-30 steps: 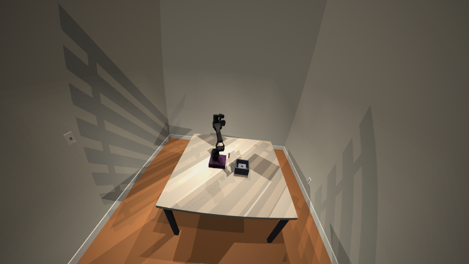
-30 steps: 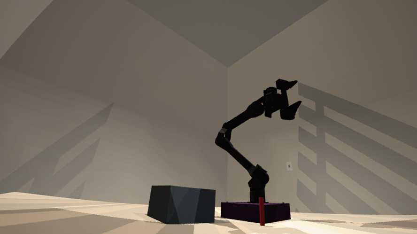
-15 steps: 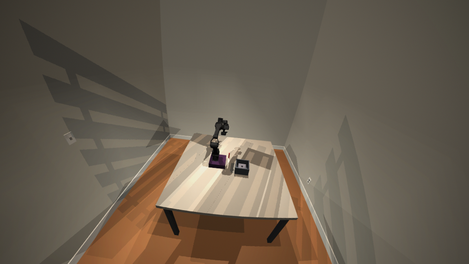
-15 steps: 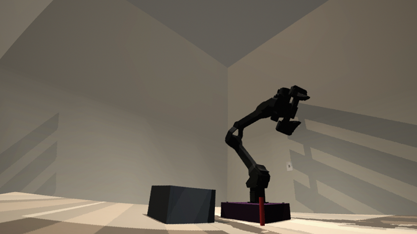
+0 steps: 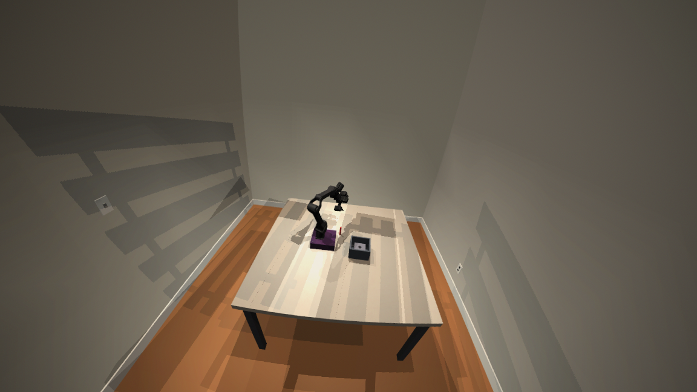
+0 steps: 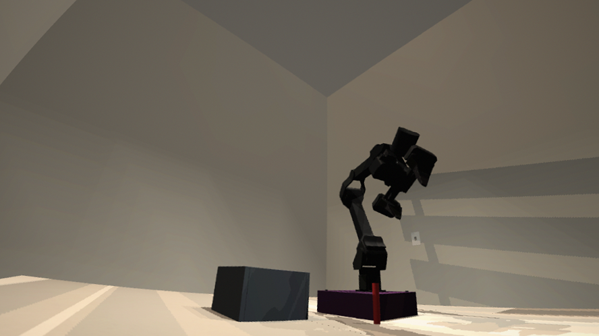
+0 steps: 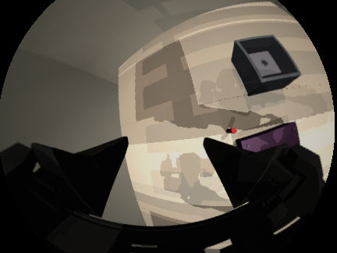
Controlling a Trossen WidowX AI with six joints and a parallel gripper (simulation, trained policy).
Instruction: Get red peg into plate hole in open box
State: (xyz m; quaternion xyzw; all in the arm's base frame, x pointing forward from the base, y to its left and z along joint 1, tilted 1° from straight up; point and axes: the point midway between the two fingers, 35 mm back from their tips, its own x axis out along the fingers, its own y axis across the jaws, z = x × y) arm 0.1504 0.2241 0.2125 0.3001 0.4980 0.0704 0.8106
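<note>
The red peg (image 5: 340, 231) (image 6: 375, 303) (image 7: 233, 130) stands upright on the table, close to the purple base. The open dark box (image 5: 359, 254) (image 6: 268, 296) (image 7: 242, 70) stands on the table apart from the peg. Its pale bottom plate (image 5: 356, 245) (image 7: 258, 67) shows a dark hole, with no peg in it; the exterior view shows only the box's outer walls. My gripper (image 5: 343, 205) (image 6: 411, 201) (image 7: 167, 140) is open and empty, well above the table. In the wrist view the peg lies beyond and to the right of the right fingertip.
The purple base (image 5: 322, 245) (image 6: 344, 305) (image 7: 269, 140) under the arm is right beside the peg. The table (image 5: 385, 297) has shadow stripes across it. Grey walls surround it, with the nearest table edges well away from the box.
</note>
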